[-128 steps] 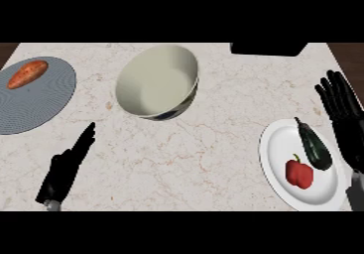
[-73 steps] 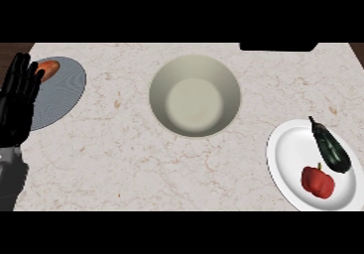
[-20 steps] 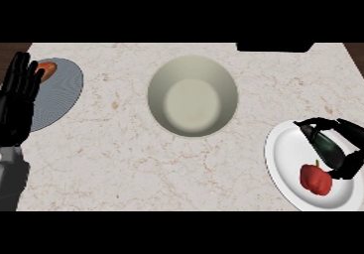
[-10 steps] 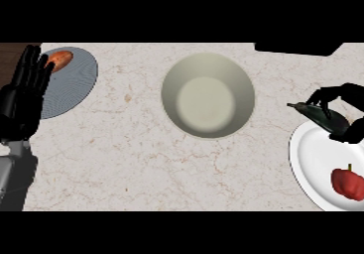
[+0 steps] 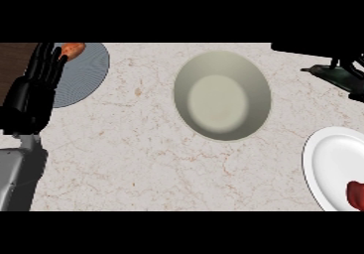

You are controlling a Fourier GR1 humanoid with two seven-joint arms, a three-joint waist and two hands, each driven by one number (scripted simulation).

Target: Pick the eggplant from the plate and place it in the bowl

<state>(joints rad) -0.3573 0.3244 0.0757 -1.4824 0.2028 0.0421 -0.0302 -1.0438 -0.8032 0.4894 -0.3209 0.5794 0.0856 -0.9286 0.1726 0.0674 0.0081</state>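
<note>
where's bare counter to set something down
Free: the wide stretch below the bowl, between the left hand and white plate; also the strip between grey plate and bowl. Crowded: the upper right, where the right hand holds the eggplant.

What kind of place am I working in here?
Probably a kitchen counter: a speckled marble-look countertop carrying a pale oval bowl, a round white plate with a red pepper, and a grey ribbed plate.

- My counter point(image 5: 141, 163) is pale marble with thin brown veins.
- At my far left lies a grey ribbed plate point(image 5: 86, 79), partly hidden.
- An orange-red vegetable point(image 5: 72, 49) sits on its far edge.
- A red pepper point(image 5: 358, 194) lies at my right edge, cut off by the view.
- A dark object point(image 5: 305, 47) stands at the counter's far right.
</note>
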